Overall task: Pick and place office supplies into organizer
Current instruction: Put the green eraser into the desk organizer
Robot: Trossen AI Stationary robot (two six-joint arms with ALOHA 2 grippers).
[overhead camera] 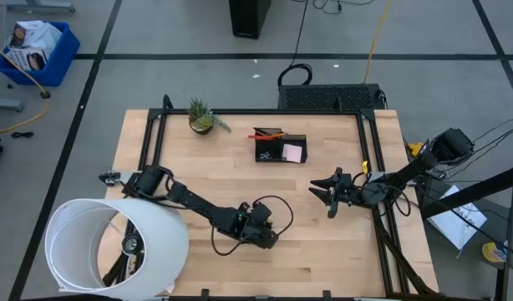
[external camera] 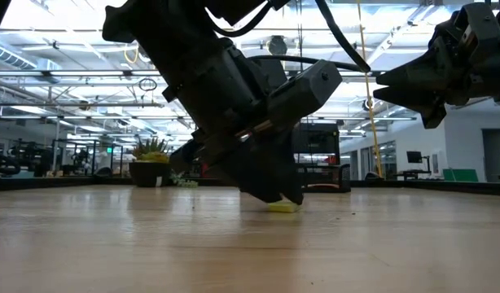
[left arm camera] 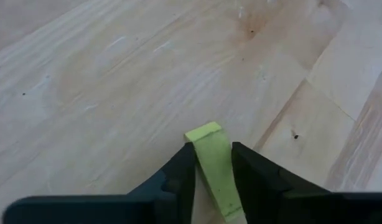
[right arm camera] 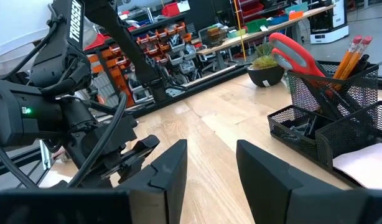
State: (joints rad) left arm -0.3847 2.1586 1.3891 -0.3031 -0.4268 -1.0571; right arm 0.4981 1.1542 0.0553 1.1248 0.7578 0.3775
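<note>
Right wrist view, "TROSSEN" lettering on left arm (right arm camera: 73, 37) — left gripper (left arm camera: 213, 163) fingers pinching yellow-green piece (left arm camera: 213, 165), right gripper (right arm camera: 209, 163) fingers spread.

The setting was a robotics lab or workshop in a large industrial hall. A wooden table (overhead camera: 240, 184) with a black frame stood on a grey floor (overhead camera: 156, 33) marked with dark tape lines, cables (overhead camera: 300, 33) trailing across it. Beyond the table, shelves (right arm camera: 172, 37) carried red and orange parts bins, and long rows of ceiling lights (external camera: 63, 49) hung from exposed beams. A blue bin (overhead camera: 52, 58) sat on the floor.
</note>
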